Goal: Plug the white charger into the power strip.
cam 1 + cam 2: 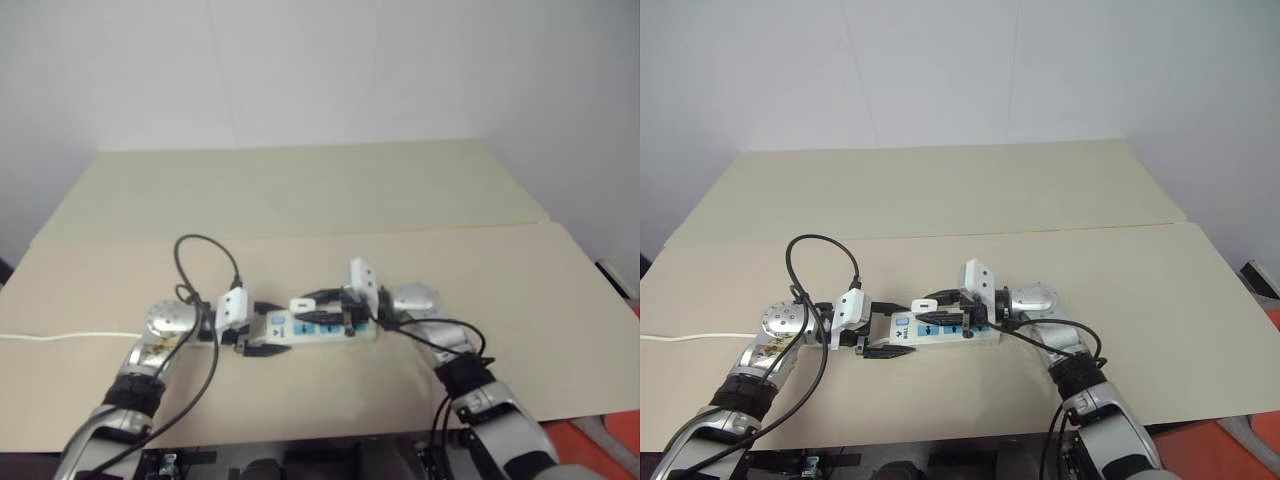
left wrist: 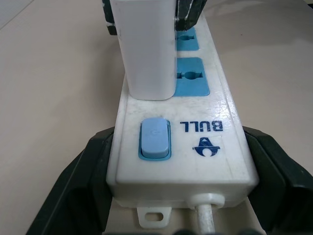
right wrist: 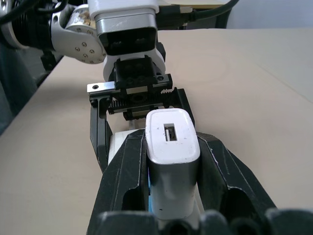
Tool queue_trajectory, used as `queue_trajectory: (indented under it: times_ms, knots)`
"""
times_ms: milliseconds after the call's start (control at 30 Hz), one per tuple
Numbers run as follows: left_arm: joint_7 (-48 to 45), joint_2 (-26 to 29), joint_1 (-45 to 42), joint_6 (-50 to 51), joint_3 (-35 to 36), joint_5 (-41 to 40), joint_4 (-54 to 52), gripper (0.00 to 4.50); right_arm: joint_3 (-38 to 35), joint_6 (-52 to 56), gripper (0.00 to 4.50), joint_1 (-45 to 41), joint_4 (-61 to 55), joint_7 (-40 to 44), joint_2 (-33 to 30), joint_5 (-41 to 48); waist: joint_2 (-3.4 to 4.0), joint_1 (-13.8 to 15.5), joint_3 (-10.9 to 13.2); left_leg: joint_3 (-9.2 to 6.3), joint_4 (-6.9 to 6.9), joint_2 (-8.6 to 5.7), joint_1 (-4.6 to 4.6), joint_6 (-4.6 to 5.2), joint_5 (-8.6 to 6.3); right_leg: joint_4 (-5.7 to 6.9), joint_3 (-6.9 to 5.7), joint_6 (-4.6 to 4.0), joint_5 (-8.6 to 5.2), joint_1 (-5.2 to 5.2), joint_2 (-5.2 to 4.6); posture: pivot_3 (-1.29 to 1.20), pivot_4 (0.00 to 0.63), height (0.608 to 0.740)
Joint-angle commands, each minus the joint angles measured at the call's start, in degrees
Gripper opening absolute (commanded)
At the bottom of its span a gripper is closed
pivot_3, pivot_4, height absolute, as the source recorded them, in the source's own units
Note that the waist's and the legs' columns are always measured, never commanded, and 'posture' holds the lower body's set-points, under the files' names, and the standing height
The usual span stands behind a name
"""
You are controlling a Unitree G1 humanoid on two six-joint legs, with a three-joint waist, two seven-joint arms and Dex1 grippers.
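Note:
The power strip (image 2: 195, 147) lies on the table, a white bar with blue sockets and a blue switch (image 2: 155, 138). My left gripper (image 1: 266, 330) is shut on its switch end, one black finger (image 2: 85, 171) against each side. The white charger (image 3: 172, 142) stands upright on the strip's face, beside the socket nearest the switch. Its prongs are hidden. My right gripper (image 1: 325, 308) is shut on the charger, its fingers (image 3: 124, 171) pressed to both sides. In the left eye view the charger (image 1: 301, 305) shows above the strip (image 1: 335, 330) between the two hands.
The strip's thin white cord (image 1: 60, 337) trails off to the left across the beige table (image 1: 300, 190). Black arm cables (image 1: 205, 250) loop above the left wrist. A seam runs across the tabletop behind the hands; the front edge is close below them.

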Motion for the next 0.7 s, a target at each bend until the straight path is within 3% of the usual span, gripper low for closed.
queue_trajectory:
  times_ms: [33, 267, 700]
  knots:
    - [-2.0, 0.0, 0.1, -1.6, -1.5, 0.7, -2.0, 3.28, 5.3, 1.7, 1.17, 5.2, 5.8, -1.0, -1.9, -7.1, -0.01, 0.0, 0.0, 0.0, 0.0, 0.0, 0.0, 0.0, 0.0, 0.0, 0.0, 0.0, 0.0, 0.0, 0.0, 0.0, 0.15, 0.74]
    - [-2.4, 0.5, 0.3, -1.5, -1.3, 0.5, -2.5, 3.28, 4.0, 1.4, 1.17, 5.5, 8.4, -0.8, -4.0, -7.0, -0.08, 0.2, -0.1, -0.01, -0.06, 0.0, 0.02, 0.0, 0.0, -0.02, 0.0, -0.01, -0.02, 0.02, 0.0, 0.0, 0.15, 0.74]
    - [-2.1, 0.8, 1.3, -1.6, -1.3, 0.4, -3.6, 3.28, 4.9, 0.5, 1.17, 0.2, 12.1, 1.2, -0.1, -6.6, -0.1, -0.4, -0.2, -0.03, -0.19, 0.06, 0.06, 0.0, 0.0, 0.07, 0.0, -0.1, -0.05, -0.01, 0.06, 0.0, 0.15, 0.74]
